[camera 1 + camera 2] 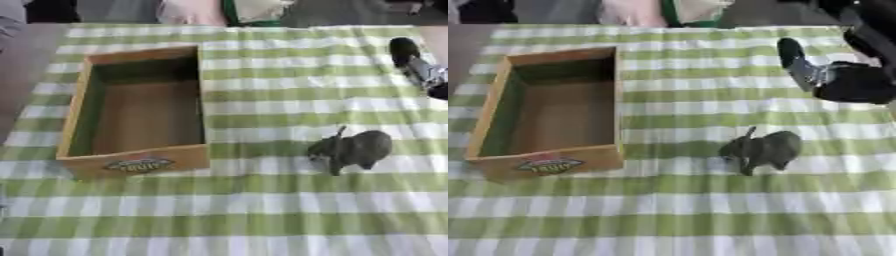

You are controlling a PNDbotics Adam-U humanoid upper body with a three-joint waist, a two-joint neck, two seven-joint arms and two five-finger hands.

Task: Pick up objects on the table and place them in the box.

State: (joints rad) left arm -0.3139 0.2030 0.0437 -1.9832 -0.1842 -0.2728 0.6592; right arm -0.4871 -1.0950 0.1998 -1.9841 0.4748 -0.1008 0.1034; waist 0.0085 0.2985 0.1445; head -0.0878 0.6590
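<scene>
A small grey toy animal [761,149] stands on the green and white checked tablecloth [684,210], right of centre. The wooden box [140,112] sits at the left with nothing inside it; a coloured label shows on its front wall. My right hand [846,80] comes in from the upper right and hovers above and behind the toy, not touching it, one finger [792,55] stretched out to the left. Its fingers look relaxed with nothing between them. My left hand appears in neither view.
The table's far edge runs along the top, with clothing and dark shapes beyond it. Bare cloth lies between the box and the toy and across the whole front of the table.
</scene>
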